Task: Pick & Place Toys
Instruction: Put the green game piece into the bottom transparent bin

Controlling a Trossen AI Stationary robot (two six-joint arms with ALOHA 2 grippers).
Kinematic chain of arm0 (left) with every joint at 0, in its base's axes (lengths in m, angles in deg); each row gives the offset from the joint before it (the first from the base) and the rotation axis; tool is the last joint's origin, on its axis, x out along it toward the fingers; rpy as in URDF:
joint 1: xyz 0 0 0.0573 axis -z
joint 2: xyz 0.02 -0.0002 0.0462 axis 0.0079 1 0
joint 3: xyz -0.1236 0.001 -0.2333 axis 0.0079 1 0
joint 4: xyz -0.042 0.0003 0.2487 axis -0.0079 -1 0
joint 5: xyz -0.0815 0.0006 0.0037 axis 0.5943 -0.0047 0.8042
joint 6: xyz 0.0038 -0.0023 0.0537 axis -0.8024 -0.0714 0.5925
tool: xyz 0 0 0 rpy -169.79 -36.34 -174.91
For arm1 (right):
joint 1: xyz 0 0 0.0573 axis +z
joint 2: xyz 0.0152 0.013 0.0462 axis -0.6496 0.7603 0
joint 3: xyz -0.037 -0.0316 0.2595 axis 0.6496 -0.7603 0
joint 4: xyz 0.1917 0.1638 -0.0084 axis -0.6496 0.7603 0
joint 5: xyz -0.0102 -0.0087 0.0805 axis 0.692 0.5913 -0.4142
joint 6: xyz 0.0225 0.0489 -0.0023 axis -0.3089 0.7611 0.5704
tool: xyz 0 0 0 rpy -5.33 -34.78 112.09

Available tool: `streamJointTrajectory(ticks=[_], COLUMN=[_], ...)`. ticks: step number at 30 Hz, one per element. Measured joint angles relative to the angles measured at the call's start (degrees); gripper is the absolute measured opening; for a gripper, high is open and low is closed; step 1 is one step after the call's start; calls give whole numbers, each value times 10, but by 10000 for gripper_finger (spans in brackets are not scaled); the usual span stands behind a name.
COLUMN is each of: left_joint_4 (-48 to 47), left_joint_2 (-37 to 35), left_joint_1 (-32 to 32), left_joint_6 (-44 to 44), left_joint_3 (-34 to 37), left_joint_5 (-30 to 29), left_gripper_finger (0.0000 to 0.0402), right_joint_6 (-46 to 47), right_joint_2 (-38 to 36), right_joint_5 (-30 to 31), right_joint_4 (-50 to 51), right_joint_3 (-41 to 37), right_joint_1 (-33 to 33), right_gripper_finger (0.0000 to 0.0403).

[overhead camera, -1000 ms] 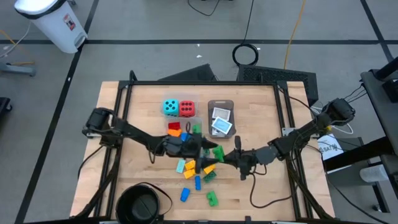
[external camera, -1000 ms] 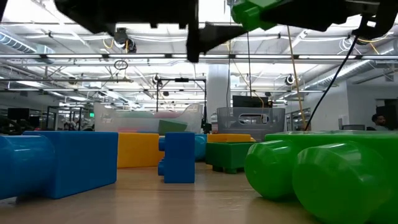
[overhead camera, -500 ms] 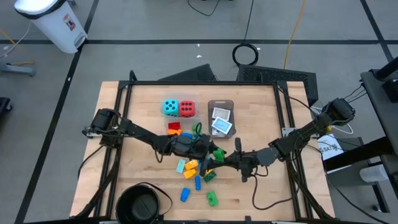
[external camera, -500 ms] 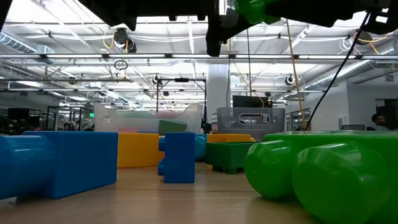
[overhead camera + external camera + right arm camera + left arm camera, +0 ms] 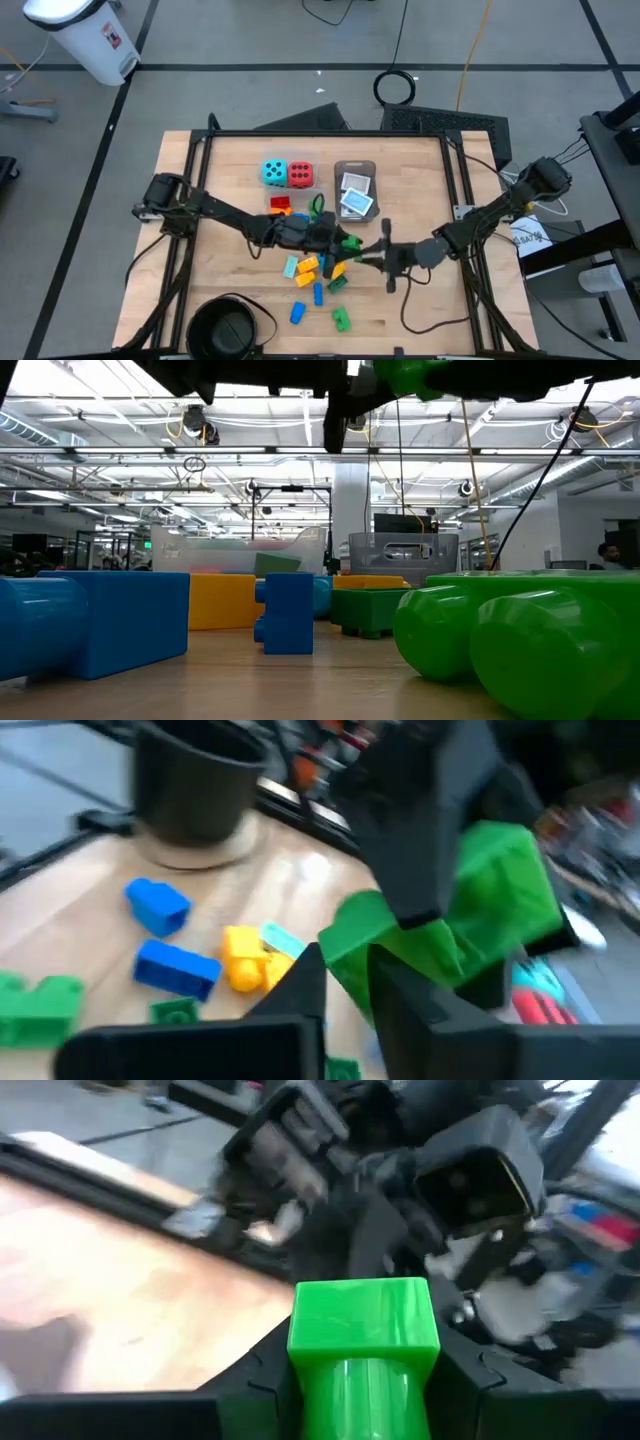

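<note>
A green brick (image 5: 349, 243) hangs in the air over the table's middle, between my two grippers. My left gripper (image 5: 337, 240) reaches in level from the left and is shut on it; the left wrist view shows the green brick (image 5: 365, 1330) filling the gap between its fingers. My right gripper (image 5: 363, 254) comes from the right and is just opening at the same green brick (image 5: 440, 930). Loose blue, yellow, green and orange bricks (image 5: 312, 272) lie on the table below. The teal die (image 5: 273, 172) and red die (image 5: 299, 175) stand at the back. My left gripper pinches the brick's two opposite side faces (image 5: 300, 1355) between its two fingers, coming in level from the table's left. The brick's square end sticks out past the fingertips, clear of the table. My right gripper has the brick's other end (image 5: 350, 935) at its fingertips (image 5: 305, 980), level from the right; my left gripper's finger crosses in front and hides part of the contact.
A clear tub (image 5: 355, 190) with white cards stands at the back centre. Red and orange bricks (image 5: 281, 206) lie left of it. A round black bowl (image 5: 225, 328) stands at the near left corner. In the low view big blue bricks (image 5: 110, 620) and green bricks (image 5: 520, 640) lie close.
My left gripper has moved toward the table's right, up to the green brick held in the air by my right gripper, and has shut on it. The brick has stayed clear of the table. My right arm has stayed in place.
</note>
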Motion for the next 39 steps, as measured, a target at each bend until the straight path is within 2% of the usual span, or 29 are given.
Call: streamJointTrajectory(ticks=[2,5,11,16,19,24,32,37,39], left_joint_4=[-36,-56,-49,-2,18,13,15,15,12], left_joint_2=[-25,-68,-165,-184,-184,-182,-182,-182,-194], left_joint_1=[5,10,15,9,-5,-30,-34,-34,-34], left_joint_6=[4,3,-38,-93,-115,-143,-142,-142,-148], left_joint_3=[11,55,192,296,328,337,336,336,336], left_joint_5=[-41,-82,-209,-287,-293,-297,-293,-291,-268], left_gripper_finger=[140,140,140,140,140,144,303,369,387], right_joint_6=[22,56,75,74,75,88,104,116,117], right_joint_2=[-17,-52,-97,-97,-89,-76,-70,-70,-70], right_joint_5=[55,104,100,87,88,86,86,86,86], right_joint_4=[15,24,47,51,47,47,46,46,46], right_joint_3=[-1,-1,-1,-1,-1,-1,-1,-1,-1], right_joint_1=[12,32,51,50,41,25,16,16,16], right_gripper_finger=[94,142,204,219,217,216,221,218,218])
